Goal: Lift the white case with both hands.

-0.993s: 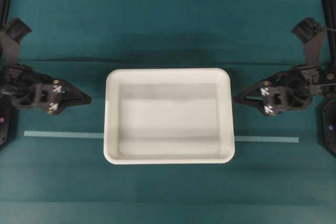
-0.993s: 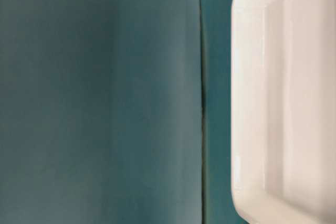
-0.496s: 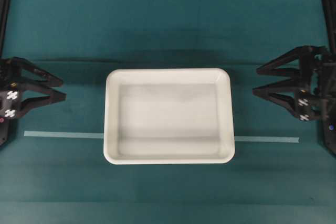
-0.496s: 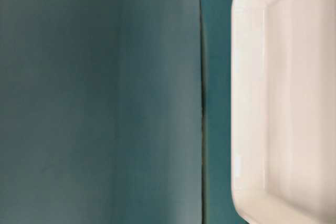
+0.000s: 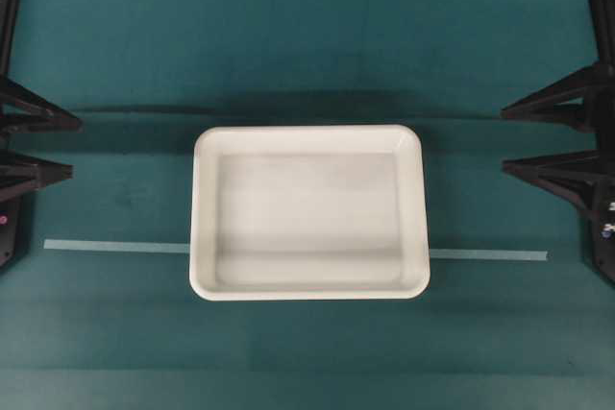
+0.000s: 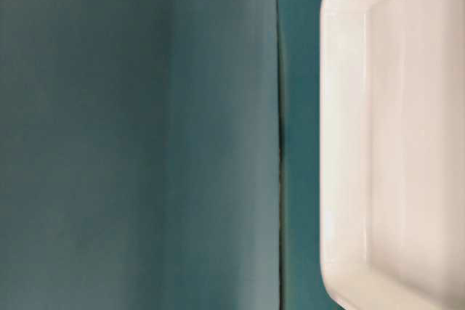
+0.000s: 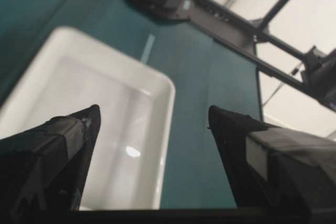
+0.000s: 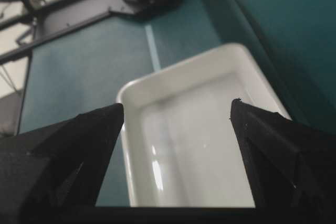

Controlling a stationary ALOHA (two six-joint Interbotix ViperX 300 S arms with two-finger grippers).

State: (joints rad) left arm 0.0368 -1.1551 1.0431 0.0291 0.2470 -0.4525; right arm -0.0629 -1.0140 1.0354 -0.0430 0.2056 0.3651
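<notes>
Symmetrically, left gripper (image 5: pixel 43 146) and right gripper (image 5: pixel 538 139) are held wide, well apart from the white case (image 5: pixel 309 211) between them, presumably for opposite-rim grasps.

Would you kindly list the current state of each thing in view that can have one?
white case: flat on the table, empty, touched by neither gripper.
left gripper: open, fingers spread wide, at the left edge of the overhead view, clear of the case.
right gripper: open, fingers spread wide, at the right edge, clear of the case.
tape strip: flat on the table, passing under the case.
</notes>
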